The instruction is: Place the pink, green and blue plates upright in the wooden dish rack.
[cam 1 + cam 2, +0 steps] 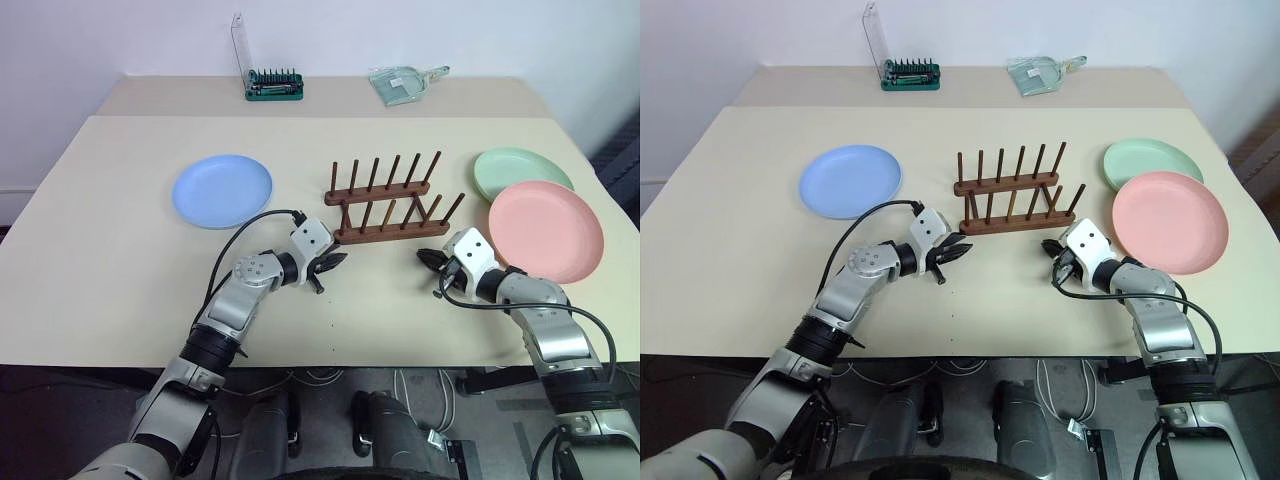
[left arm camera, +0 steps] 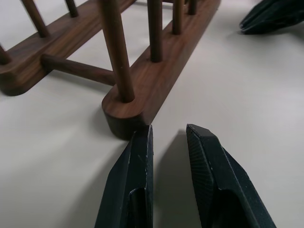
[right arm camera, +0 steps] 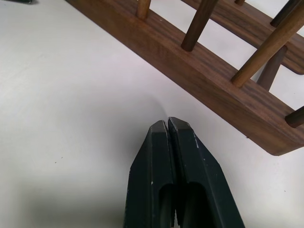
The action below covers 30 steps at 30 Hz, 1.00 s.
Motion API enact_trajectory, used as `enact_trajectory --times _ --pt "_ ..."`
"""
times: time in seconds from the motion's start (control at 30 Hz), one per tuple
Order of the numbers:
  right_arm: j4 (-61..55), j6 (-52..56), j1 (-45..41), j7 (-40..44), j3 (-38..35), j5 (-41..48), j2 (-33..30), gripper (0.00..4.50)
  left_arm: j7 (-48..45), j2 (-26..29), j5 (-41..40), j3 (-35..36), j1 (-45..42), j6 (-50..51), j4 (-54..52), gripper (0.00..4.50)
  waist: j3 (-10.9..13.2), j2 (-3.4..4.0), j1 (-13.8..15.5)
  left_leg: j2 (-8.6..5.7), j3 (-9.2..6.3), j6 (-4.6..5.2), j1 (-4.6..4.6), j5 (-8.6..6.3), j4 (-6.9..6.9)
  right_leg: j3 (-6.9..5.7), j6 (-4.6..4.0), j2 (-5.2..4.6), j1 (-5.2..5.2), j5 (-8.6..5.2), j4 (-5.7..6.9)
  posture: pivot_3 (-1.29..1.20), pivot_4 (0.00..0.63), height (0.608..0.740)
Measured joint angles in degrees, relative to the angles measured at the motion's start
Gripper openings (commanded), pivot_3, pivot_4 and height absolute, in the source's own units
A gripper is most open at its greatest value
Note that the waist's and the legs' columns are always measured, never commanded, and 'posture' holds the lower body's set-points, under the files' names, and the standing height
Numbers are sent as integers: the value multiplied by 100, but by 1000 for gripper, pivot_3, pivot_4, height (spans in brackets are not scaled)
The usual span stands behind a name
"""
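- My left claw (image 1: pixel 333 263) hangs just off the rack's (image 1: pixel 390 196) left end, near rail, fingers a little apart and grasping nothing.
- From my left wrist I see the rounded end of that rail (image 2: pixel 124 110) right in front of my fingertips (image 2: pixel 142 142); whether one tip touches it I cannot tell. The head views give only a small gap there.
- That same wrist view catches my right claw (image 2: pixel 271 16) as a dark shape past the rail's far end.
- My right claw (image 1: pixel 432 258) is clenched tight on nothing, tips pressed together, just off the rack's right end.
- From my right wrist the near rail (image 3: pixel 190 71) runs slantwise past the shut tips (image 3: pixel 167 124), close but apart from them, with bare table (image 3: pixel 61 95) under them.
- The rack stands empty at mid-table, two rails with rows of upright pegs; the wrist views add a cross-dowel (image 2: pixel 76 69) joining the rails.
- The blue plate (image 1: pixel 222 190) lies flat to the rack's left, well apart from it.
- The green plate (image 1: pixel 520 170) lies flat to the right of the rack, and the pink plate (image 1: pixel 546 230) lies nearer me, its rim overlapping the green one's edge as seen from my head.
- At the table's far edge sit a green bit case (image 1: pixel 274 86) with its clear lid raised and a translucent teal dustpan; my head views alone take these in, and the plates too.
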Motion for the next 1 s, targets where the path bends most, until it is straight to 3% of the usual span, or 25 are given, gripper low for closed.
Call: enact_trajectory --times 0.6,0.87,1.0 --pt "-23 65 -14 6 1 0 -1 40 187 50 24 250 2 -9 76 1107 0 0 -1 0 0 0 0 0 0 0 0 0 0 0 0 0 150 740" --pt "-77 132 -5 0 -1 -1 -3 40 -543 361 -102 177 250 77 -377 1107 0 0 -1 1 0 -1 -1 -1 -2 0 -1 -2 -2 0 -2 0 150 740" --pt "-118 148 4 -14 4 -3 5 40 -496 181 -43 123 130 105 -251 1107 0 0 27 -2 0 -1 -4 -1 -1 0 -1 -4 -1 -1 -6 0 150 740"
